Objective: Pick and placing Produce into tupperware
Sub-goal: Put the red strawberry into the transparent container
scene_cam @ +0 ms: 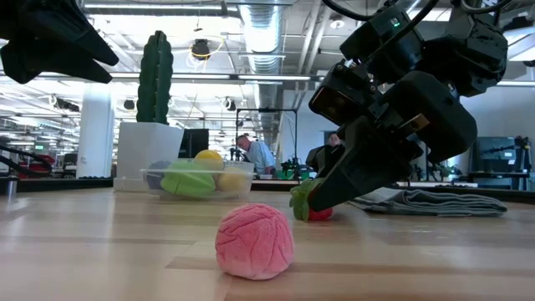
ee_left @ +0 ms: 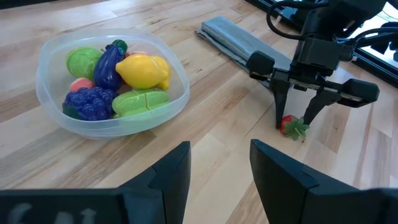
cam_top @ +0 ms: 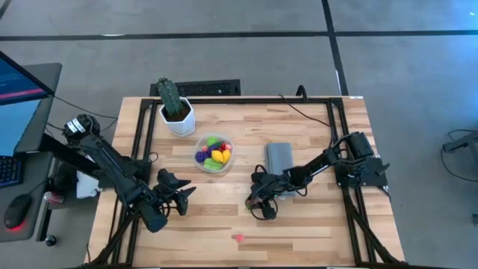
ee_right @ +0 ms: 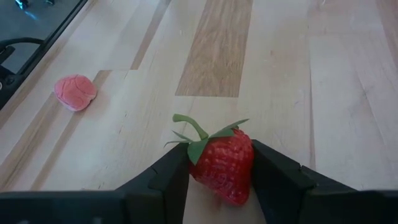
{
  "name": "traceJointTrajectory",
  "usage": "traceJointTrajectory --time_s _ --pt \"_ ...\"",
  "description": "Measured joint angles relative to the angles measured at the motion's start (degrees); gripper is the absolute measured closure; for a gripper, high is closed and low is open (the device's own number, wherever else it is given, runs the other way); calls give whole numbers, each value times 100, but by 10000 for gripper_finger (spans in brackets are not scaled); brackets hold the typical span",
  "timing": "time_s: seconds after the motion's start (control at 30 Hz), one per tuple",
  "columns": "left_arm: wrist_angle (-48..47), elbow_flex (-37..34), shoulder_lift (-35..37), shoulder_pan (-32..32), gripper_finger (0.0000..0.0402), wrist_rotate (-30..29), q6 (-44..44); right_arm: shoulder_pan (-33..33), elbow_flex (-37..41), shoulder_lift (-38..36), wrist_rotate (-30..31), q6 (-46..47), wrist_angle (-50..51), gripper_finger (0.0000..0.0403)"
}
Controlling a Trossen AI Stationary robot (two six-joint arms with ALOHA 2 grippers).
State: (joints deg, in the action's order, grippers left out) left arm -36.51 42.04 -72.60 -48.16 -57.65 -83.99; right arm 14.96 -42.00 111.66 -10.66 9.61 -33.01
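Note:
The tupperware (ee_left: 51,99) is a clear round bowl holding several toy produce pieces: a yellow lemon, purple grapes, an aubergine and green ones. It stands mid-table (cam_top: 200,143) near the cactus pot. A red strawberry (ee_right: 224,165) with green leaves lies near the table's middle, between the fingers of my right gripper (ee_right: 221,155), which is shut on it (ee_left: 292,126). A pink knobbly piece (scene_cam: 254,241) rests on the wood near the near edge (cam_top: 239,238). My left gripper (ee_left: 217,174) hovers open, to the near left of the bowl (cam_top: 175,196), touching nothing. My right gripper pinches the strawberry's red body (ee_right: 198,171) between its two fingers, one on each side. The fingers (ee_left: 278,118) slant down at it from above and from the table's right. The leafy top points away from the wrist. The strawberry sits at table level; I cannot tell whether it is lifted.
A cactus in a white pot (cam_top: 176,112) stands at the far side, left of centre. A folded grey cloth (cam_top: 280,157) lies right of the bowl, just beyond my right gripper. Dark rails frame the table's left, right and far edges. Bare wood stretches along the near side.

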Motion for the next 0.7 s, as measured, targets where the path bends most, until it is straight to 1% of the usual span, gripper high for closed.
traceJointTrajectory --time_s 0.37,0.7 --pt "1 0 1 0 246 -9 0 0 0 0 2 -2 0 225" --pt "0 0 0 0 246 -13 0 -4 0 0 0 -4 -2 217"
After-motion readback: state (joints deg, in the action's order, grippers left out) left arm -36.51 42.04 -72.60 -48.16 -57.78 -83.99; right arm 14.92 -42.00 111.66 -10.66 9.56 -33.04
